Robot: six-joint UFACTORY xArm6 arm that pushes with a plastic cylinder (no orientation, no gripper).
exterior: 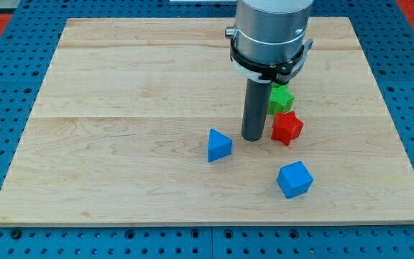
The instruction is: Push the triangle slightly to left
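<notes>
Nearest the view's bottom, the blue cube (295, 179) sat on the board (121, 108), tilted a little, at about five o'clock from my tip (252, 137) and well clear of it. Nothing touched it.

Next up came the blue triangle (219, 145), the task's block, lying a little below the board's middle. It stood at about eight o'clock from my tip, near but with a thin strip of wood showing between them. To the triangle's nine o'clock side the wood lay open all the way to the board's left edge.

My tip rested on the board between the triangle and the red star (287, 128). Being a bare rod, it had nothing to clench or release and held no block. The red star sat at about two o'clock from the tip, just beside the rod; whether it touched could not be told.

Farther back, the green star (280, 98) lay at about one o'clock from the tip, right above the red one and seemingly touching it, its left part hidden behind the rod. The arm's grey body (272, 32) rose over them at the view's top.
</notes>
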